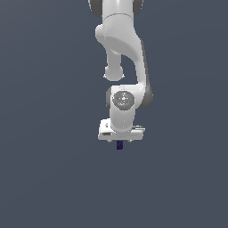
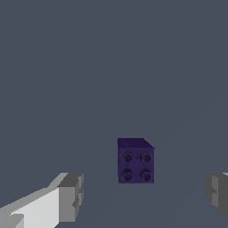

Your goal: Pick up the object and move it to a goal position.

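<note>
The object is a tiny dark purple block with studs on one face [image 2: 136,160]. In the wrist view it lies between my two grey fingertips [image 2: 70,196], touching neither. My gripper [image 2: 143,196] is open wide around it. In the exterior view the block [image 1: 119,144] shows as a small dark piece just under the white hand of my gripper [image 1: 120,141], which points straight down. The fingers are barely visible there. I cannot tell how high the block is above the floor.
Only a plain dark grey-blue ground [image 1: 44,178] surrounds the arm. No goal marker shows in either view.
</note>
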### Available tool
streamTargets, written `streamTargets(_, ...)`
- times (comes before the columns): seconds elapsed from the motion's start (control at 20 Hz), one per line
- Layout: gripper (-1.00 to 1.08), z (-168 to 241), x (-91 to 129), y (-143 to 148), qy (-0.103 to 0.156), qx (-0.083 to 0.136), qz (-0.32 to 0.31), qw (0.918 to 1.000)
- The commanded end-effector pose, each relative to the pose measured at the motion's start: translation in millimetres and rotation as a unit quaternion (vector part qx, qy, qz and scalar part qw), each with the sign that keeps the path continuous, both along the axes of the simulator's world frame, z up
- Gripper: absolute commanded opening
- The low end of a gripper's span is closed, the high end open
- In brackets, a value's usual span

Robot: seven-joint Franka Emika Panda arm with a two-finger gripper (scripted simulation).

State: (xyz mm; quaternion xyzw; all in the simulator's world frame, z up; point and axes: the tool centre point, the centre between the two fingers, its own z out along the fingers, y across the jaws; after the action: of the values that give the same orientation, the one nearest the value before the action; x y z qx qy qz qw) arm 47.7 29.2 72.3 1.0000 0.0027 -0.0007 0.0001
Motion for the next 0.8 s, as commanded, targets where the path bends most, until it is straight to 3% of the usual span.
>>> streamTargets(0.0,1.0,-3,0,0,0.0,0.0,0.0,1.0)
streamTargets(0.75,1.0,-50,1,0,-0.001,0.0,0.0,1.0)
